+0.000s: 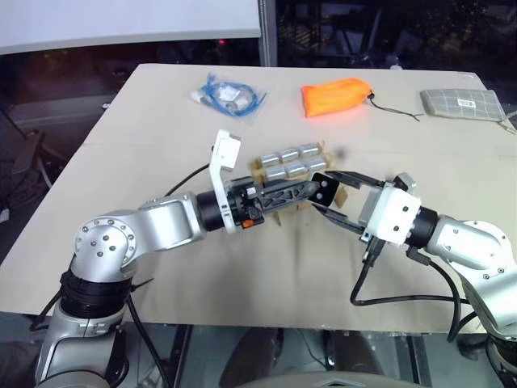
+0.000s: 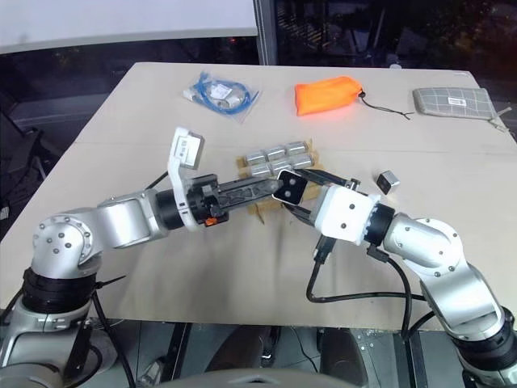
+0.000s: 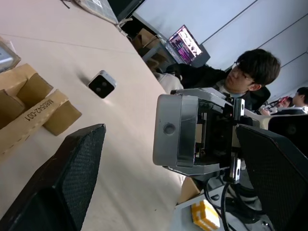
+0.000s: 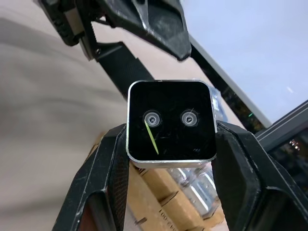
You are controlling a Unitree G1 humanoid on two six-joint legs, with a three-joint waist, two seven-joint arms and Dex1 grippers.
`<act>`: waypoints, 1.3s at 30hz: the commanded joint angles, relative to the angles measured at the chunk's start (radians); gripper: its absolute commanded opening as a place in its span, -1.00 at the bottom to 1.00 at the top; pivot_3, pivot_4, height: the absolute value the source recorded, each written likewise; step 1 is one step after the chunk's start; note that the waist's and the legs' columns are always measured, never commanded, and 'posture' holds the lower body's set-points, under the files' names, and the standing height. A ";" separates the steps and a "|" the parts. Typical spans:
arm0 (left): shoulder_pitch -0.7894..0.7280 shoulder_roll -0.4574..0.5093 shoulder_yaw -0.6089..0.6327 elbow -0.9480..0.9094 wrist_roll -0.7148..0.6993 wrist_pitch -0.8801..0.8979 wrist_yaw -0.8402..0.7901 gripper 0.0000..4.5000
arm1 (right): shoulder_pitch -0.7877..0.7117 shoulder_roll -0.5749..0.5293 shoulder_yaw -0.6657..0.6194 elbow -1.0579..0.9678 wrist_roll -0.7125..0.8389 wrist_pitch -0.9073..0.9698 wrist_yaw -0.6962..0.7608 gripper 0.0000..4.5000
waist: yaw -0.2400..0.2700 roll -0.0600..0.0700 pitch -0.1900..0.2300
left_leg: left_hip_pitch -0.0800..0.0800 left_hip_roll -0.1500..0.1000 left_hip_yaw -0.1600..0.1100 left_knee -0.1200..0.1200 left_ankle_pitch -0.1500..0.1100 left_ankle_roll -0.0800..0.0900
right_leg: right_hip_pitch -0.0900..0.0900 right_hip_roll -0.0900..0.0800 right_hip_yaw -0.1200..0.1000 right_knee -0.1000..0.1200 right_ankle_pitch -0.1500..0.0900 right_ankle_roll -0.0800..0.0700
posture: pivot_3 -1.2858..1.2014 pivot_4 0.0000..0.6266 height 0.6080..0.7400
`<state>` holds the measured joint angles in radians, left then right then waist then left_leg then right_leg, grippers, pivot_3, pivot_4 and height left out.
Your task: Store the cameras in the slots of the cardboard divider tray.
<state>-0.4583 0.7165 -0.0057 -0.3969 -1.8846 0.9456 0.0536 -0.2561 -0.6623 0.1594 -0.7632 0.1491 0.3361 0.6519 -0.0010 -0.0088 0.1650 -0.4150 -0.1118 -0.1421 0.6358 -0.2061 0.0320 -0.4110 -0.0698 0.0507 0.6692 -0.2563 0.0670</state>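
Holding one camera (image 4: 171, 124) btwn its two black fingers (image 4: 103, 178), the right gripper (image 2: 292, 194) sits just above the table (image 1: 161, 113), pointing toward the left gripper (image 1: 311, 190); black face w/ two small lenses looks back at the right wrist cam, clamped on both sides. Left gripper's jaws stand wide apart, nothing in them, its fingers (image 3: 62, 183) either side of the held camera but not touching it as far as can be seen. Cardboard divider tray (image 3: 33, 113) lies on the table right behind the two grippers, partly hidden by them. Count of cameras: six silver-grey ones in the tray slots (image 1: 289, 162), in two rows of three; one more lying loose on the table (image 2: 388, 179) to the right of the tray, well apart from it, black face up-ish; plus the one held = eight seen. Empty tray slots at the near side, exact no. can't tell. Other stuff at the far side of the table, one each: clear bag w/ blue cable (image 1: 229, 97) far left, orange fabric pouch (image 1: 335, 95) w/ black cord in the middle, grey checked pouch (image 1: 462, 103) far right. Left wrist view also shows one person (image 3: 240, 79) seated past the table edge, a lit screen (image 3: 185, 44) behind.
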 commanded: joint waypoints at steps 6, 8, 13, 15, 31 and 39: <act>-0.015 -0.028 -0.020 -0.004 -0.018 -0.008 0.007 -0.63 | -0.035 0.021 0.011 -0.030 -0.006 -0.012 0.013 -0.17 | 0.003 0.000 0.000 | 0.000 0.000 0.000 0.000 0.000 0.000 | 0.000 0.000 0.000 0.000 0.000 0.000 | 0.03 -0.52 1.00; -0.015 -0.035 -0.022 -0.001 -0.014 -0.006 0.004 -0.69 | -0.042 0.026 0.013 -0.027 0.004 -0.004 0.021 -0.17 | 0.004 0.000 0.000 | 0.000 0.000 0.000 0.000 0.000 0.000 | 0.000 0.000 0.000 0.000 0.000 0.000 | 0.03 -0.52 1.00; -0.026 -0.039 -0.018 0.014 -0.007 0.002 -0.007 -0.69 | -0.055 0.041 0.011 -0.022 0.060 0.046 0.042 -0.17 | 0.007 0.000 0.000 | 0.000 0.000 0.000 0.000 0.000 0.000 | 0.000 0.000 0.000 0.000 0.000 0.000 | 0.03 -0.52 1.00; -0.040 -0.029 -0.004 0.031 0.036 0.013 -0.044 -0.69 | -0.053 0.043 0.006 -0.024 0.067 0.056 0.042 0.29 | 0.010 0.000 0.000 | 0.000 0.000 0.000 0.000 0.000 0.000 | 0.000 0.000 0.000 0.000 0.000 0.000 | 0.03 -0.52 1.00; -0.440 0.001 -0.322 0.468 1.087 -0.192 -0.928 -0.69 | 0.306 0.008 -0.486 -0.111 0.392 0.190 0.039 0.67 | 0.015 -0.001 0.000 | 0.000 -0.002 -0.001 -0.001 0.000 0.000 | 0.001 0.000 -0.001 -0.002 0.000 0.000 | 0.03 -0.52 1.00; -0.557 -0.101 -0.415 0.735 1.419 -0.361 -1.120 -0.69 | 0.449 0.006 -0.573 -0.179 0.445 0.180 0.013 0.67 | 0.008 -0.002 0.000 | -0.001 -0.002 -0.001 -0.002 0.000 0.001 | 0.000 0.000 -0.001 -0.003 0.000 0.000 | 0.03 -0.52 1.00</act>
<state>-0.9811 0.6245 -0.4273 0.3132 -0.5143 0.6253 -1.0362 0.1901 -0.6528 -0.3781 -0.8997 0.5725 0.5319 0.6771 0.0067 -0.0104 0.1654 -0.4159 -0.1135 -0.1433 0.6339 -0.2063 0.0328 -0.4104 -0.0703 0.0495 0.6663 -0.2563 0.0672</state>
